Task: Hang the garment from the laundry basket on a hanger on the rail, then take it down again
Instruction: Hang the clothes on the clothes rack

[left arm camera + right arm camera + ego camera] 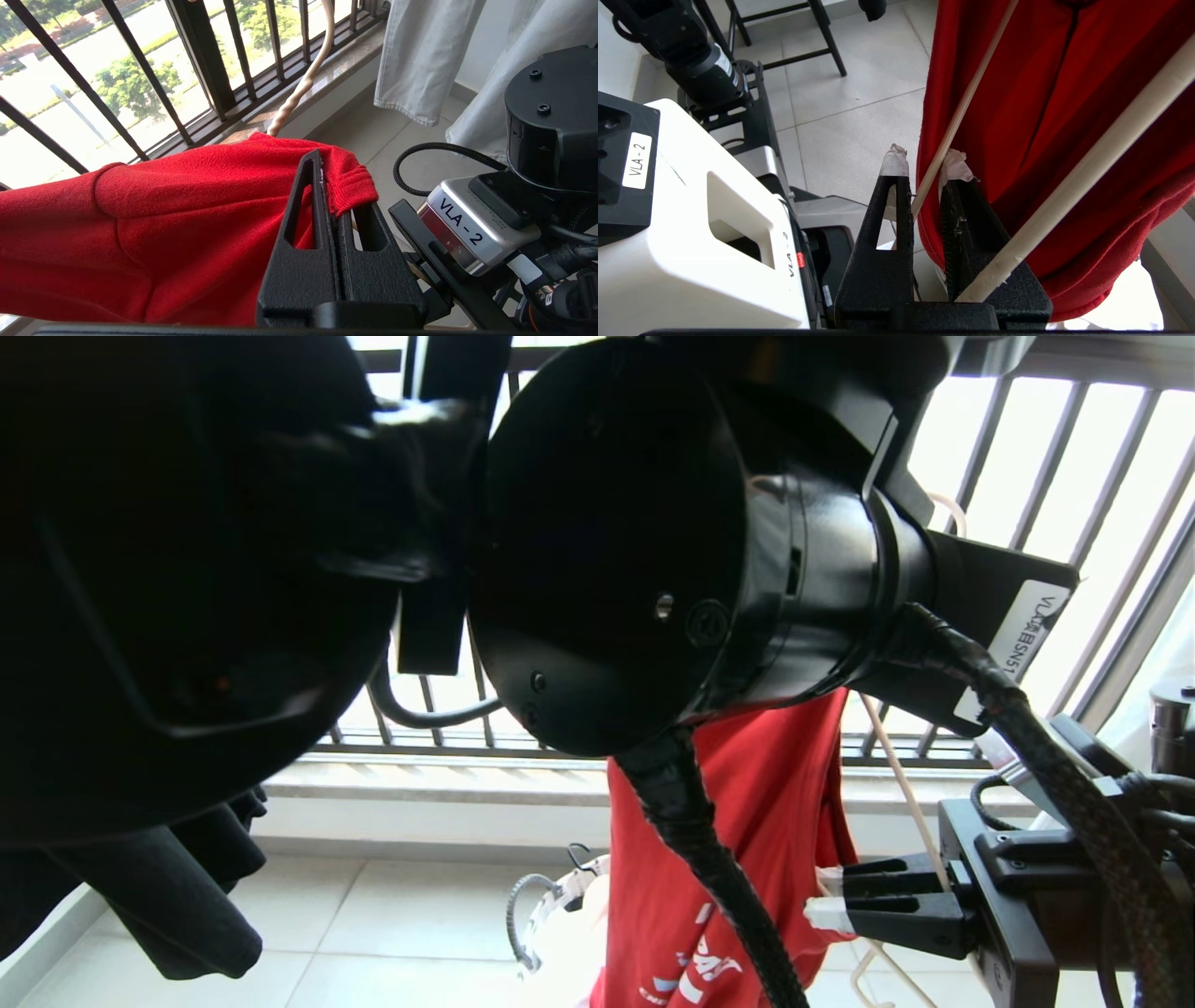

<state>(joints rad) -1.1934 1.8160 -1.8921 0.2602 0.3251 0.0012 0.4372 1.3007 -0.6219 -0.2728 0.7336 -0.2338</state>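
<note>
Red garment (163,210) is soft matt knit cloth, ribbed at the hem. Hanger (1087,163) looks smooth and off-white, floor (859,116) is slightly glossy pale tile.

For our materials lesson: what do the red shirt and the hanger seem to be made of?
Red shirt: soft knit cloth, probably cotton, matt; fine knit texture and a ribbed hem show. Hanger: thin pale rod, smooth, perhaps coated wire or plastic; unclear.

Red garment (738,859) hangs draped — white hanger (957,121) threaded inside it.
</note>
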